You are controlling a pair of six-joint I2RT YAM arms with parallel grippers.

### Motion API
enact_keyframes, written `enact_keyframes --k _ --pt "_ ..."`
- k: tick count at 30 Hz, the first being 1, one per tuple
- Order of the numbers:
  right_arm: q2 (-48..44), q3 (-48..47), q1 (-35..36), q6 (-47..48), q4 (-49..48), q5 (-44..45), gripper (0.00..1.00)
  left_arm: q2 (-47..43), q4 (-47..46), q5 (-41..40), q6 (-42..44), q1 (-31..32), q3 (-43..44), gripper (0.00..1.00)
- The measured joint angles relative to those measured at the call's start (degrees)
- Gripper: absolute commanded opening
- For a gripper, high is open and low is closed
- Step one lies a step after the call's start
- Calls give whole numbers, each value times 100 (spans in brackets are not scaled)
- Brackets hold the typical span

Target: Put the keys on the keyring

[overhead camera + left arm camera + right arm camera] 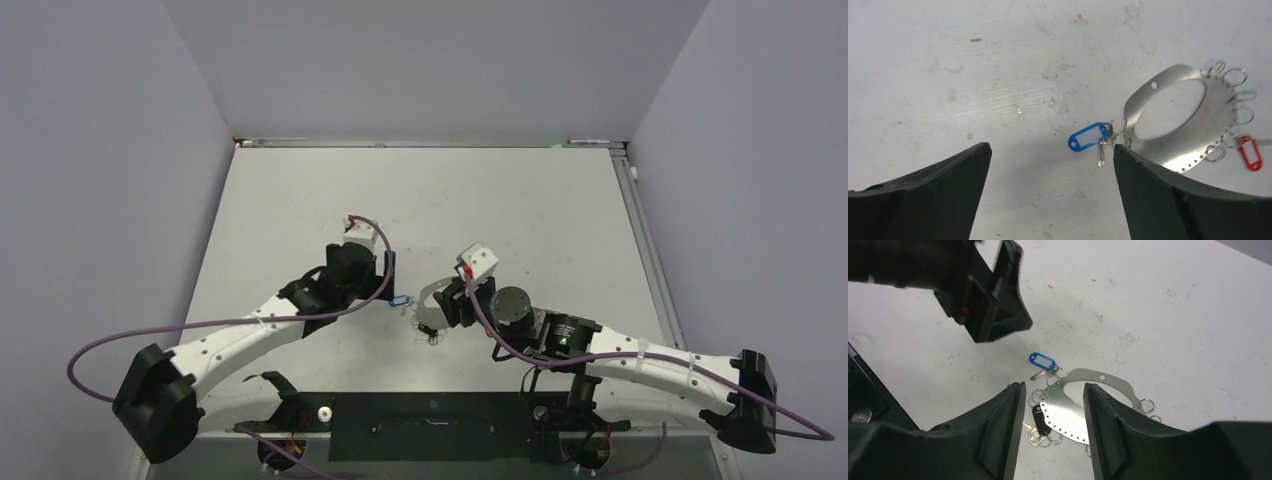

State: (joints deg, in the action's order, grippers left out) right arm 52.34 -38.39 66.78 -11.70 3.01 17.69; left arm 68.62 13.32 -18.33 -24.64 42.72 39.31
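The keyring (1198,145) is a flat grey plate with a wide hole, lying on the white table between both arms. Wire split rings (1235,77) line its edge. The blue-tagged key (1089,136) lies at the plate's left tip, its small ring touching the edge. My left gripper (1050,150) hovers open just short of it, nothing between the fingers. The red tag (1250,152) sits by the rings on the plate's right side. My right gripper (1053,387) stands open over the keyring (1068,410). The dark-headed key (1040,420) lies among rings at the dotted edge.
In the top view the keyring (428,297) lies near the table's front centre, between the left gripper (390,275) and right gripper (452,300). Grey walls close in the table (430,200). A black base bar (430,425) runs along the near edge.
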Motion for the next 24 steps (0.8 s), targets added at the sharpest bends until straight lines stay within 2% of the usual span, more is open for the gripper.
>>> enact_keyframes --k 4,9,13,19,24 --pt "356 33 0 -153 -275 98 47 -1143 695 -619 -291 83 199 99" --pt "901 94 39 -505 -487 155 47 -2074 1578 -680 -424 306 483 96" --pt "1185 210 234 -772 -612 181 47 -2900 2111 -1029 -411 306 564 96" --pt "1746 297 632 -1388 -841 297 45 -4441 1725 -820 -118 70 98 96" --pt "2260 501 758 -1812 -1178 251 38 -4079 1694 -785 96 -407 57 96"
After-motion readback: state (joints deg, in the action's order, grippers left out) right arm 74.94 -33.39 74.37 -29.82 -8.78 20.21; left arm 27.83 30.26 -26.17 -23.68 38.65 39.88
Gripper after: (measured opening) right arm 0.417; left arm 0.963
